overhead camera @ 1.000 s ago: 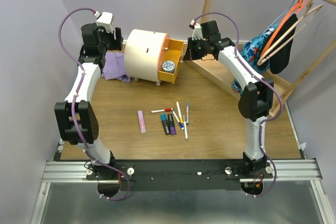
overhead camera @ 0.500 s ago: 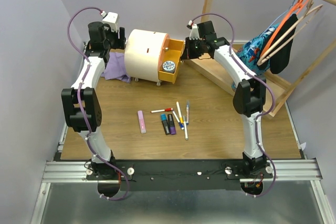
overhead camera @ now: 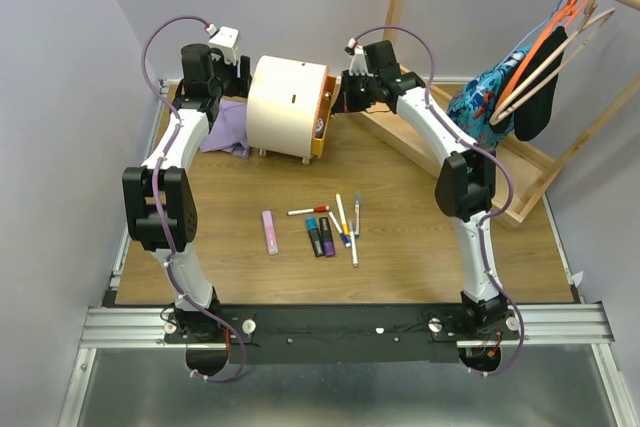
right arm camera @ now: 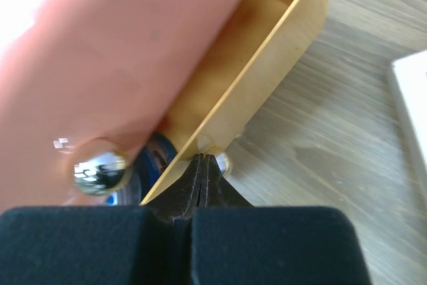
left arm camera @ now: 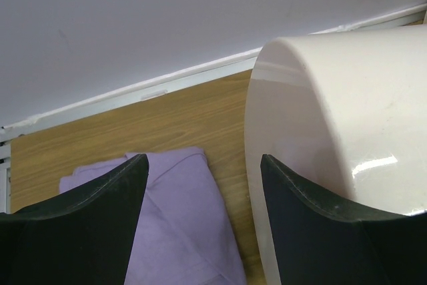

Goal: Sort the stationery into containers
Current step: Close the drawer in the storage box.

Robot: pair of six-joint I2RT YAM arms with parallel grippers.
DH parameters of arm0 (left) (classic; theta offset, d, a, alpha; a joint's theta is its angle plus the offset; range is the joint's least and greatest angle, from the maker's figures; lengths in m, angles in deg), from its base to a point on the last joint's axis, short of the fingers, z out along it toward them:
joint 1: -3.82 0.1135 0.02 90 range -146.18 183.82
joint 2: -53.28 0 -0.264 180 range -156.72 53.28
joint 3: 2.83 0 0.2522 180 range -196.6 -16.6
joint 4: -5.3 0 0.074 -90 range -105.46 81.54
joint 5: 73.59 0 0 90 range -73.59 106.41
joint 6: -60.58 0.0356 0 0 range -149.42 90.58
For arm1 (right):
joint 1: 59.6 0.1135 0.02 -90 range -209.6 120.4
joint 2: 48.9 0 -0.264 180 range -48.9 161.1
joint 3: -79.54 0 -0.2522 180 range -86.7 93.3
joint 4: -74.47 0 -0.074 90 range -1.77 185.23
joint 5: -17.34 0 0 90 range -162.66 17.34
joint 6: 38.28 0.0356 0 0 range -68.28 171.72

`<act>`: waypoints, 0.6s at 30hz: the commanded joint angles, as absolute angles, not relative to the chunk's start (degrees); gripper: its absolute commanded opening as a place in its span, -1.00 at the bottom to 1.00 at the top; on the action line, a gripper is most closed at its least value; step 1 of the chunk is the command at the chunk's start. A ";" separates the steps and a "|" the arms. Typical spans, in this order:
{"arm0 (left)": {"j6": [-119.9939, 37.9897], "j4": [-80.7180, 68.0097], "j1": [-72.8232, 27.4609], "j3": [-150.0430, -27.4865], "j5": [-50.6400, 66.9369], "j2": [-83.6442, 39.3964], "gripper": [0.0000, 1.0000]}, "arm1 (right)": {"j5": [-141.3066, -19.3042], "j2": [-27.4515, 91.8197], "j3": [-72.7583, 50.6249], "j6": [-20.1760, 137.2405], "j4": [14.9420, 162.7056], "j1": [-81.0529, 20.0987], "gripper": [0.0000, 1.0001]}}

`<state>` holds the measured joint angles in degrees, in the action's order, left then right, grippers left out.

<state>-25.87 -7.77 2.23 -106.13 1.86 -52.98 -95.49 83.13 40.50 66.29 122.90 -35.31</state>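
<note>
The drawer has slid nearly shut into the chest at upper centre. The right gripper, fingers together, touches its front from the right. The left gripper, fingers apart, waits at the chest's left side. The pens lie mid-frame, pointing up-down, slightly nearer the right arm.

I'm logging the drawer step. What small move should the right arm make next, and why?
Probably push the drawer the last bit into the chest. The right tool is shut, its tip against the drawer front beside a knob, and the drawer stands partly out with the tin inside. Pens lie unsorted.
</note>
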 commanded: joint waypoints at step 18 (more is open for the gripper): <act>-25.38 -12.05 1.27 -106.06 6.56 -53.24 0.59 | -97.10 80.76 37.67 66.31 124.78 -30.78 -0.99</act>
